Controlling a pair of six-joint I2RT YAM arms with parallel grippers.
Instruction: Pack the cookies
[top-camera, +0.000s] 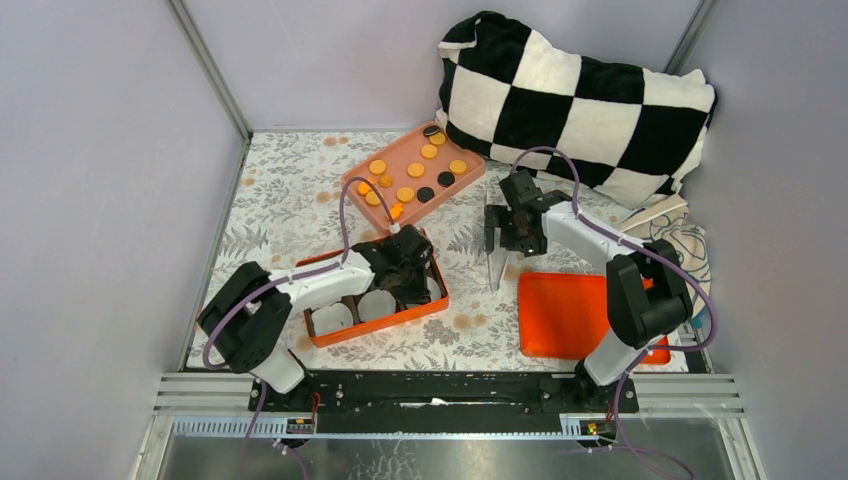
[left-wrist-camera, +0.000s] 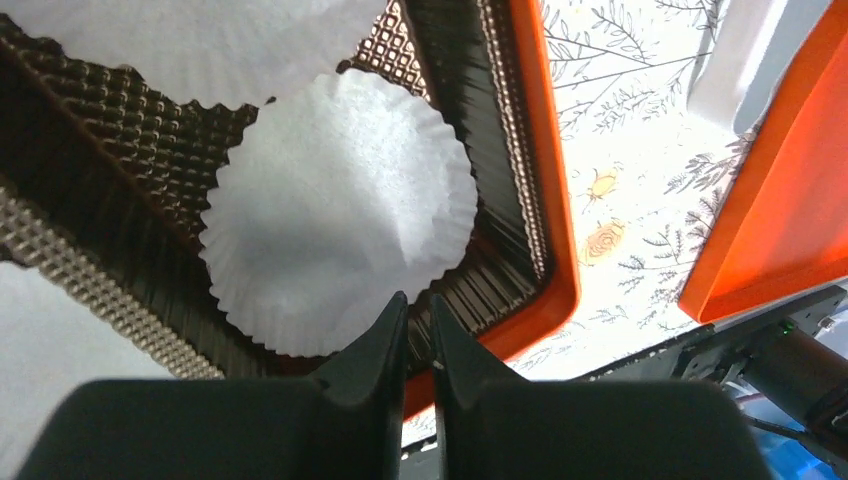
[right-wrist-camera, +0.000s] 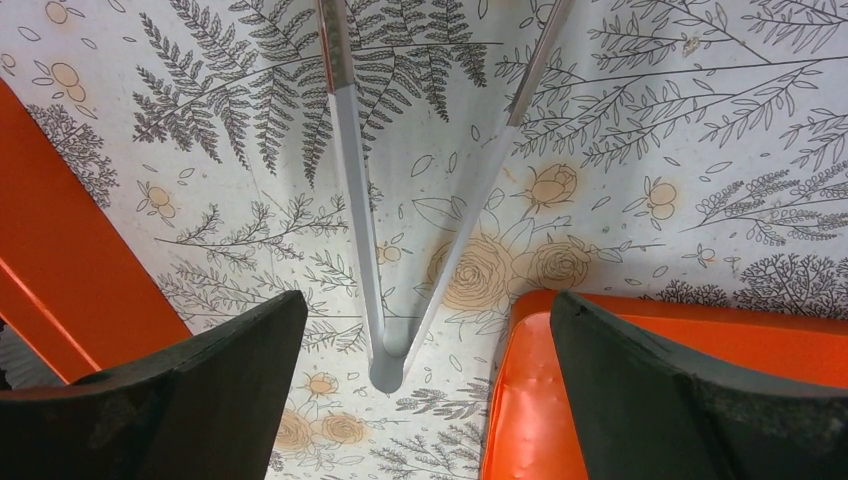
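No text, label, brand, number or sign can be read in any of the three views. The printed sheet at the right edge of the bench shows only line drawing. Any lettering on it is too small to tell.
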